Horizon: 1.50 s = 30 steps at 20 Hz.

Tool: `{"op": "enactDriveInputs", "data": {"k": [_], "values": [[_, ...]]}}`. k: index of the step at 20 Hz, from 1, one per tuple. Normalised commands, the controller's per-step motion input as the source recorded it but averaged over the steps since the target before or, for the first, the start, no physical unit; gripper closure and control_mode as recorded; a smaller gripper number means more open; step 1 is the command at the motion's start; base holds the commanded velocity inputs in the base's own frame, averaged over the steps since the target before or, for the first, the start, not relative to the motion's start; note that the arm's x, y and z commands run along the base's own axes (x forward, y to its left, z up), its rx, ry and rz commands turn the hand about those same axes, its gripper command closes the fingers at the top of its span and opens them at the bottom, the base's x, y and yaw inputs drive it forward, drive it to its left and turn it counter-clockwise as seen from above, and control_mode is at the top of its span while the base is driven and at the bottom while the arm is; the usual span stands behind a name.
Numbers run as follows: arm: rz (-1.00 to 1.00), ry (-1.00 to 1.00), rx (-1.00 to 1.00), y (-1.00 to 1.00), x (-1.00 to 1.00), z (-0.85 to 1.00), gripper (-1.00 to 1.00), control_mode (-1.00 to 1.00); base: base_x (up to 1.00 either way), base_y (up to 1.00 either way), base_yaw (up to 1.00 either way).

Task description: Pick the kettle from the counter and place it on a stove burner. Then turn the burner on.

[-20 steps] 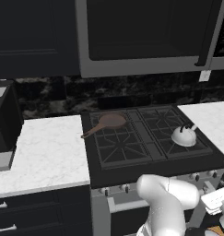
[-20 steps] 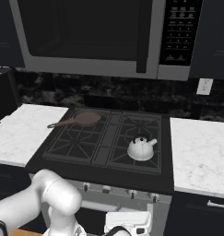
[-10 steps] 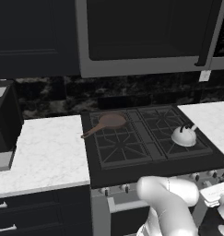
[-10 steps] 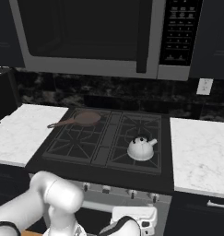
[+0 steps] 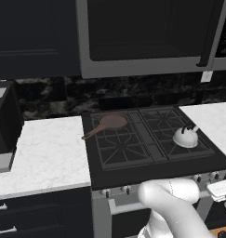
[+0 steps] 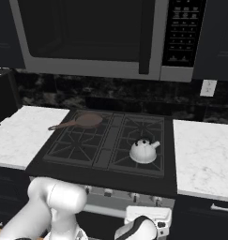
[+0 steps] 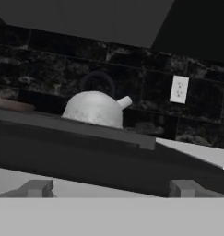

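Observation:
The white-silver kettle [image 5: 185, 136] [image 6: 143, 150] [image 7: 94, 108] sits on the front right stove burner [image 6: 140, 161] of the black cooktop, black handle up, spout pointing right. My gripper [image 6: 148, 216] [image 5: 222, 188] hangs low in front of the stove's silver front panel, below the kettle and apart from it. In the hand view its fingertips [image 7: 38, 188] stand wide apart with nothing between them, so the gripper [image 7: 111, 189] is open. It looks up across the cooktop edge at the kettle. White marble counter [image 6: 203, 157] [image 5: 49, 153] lies on both sides of the stove.
A brown long-handled frying pan [image 5: 109, 123] [image 6: 82, 121] rests on the back left grate. A row of knobs [image 6: 134, 197] runs along the stove front. A microwave [image 6: 92, 37] hangs overhead. A dark appliance [image 5: 5, 118] stands on the left counter. A wall outlet [image 7: 179, 89] is behind.
The hand has risen a little in front of the stove's front panel. The kettle and pan have not moved.

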Motion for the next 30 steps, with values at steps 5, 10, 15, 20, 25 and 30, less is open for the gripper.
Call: {"op": "enactDriveInputs", "data": {"k": [5,10,15,20,25,30], "values": [[0.01,0.00,0.00,-0.18,0.03,-0.30,-1.00,-1.00,0.00,0.00,0.00],[0.02,0.00,0.00,-0.14,0.12,-0.31,-1.00,-1.00,0.00,0.00,0.00],[0.00,0.00,0.01,-0.17,0.34,-0.09,-1.00,-1.00,0.00,0.00,0.00],[0.00,0.00,0.01,-0.16,0.25,-0.05,-1.00,-1.00,0.00,0.00,0.00],[0.02,0.00,0.00,-0.09,0.01,-0.32,-1.00,-1.00,0.00,0.00,0.00],[0.01,0.00,0.00,-0.12,0.03,-0.10,-1.00,-1.00,0.00,0.00,0.00]]}}
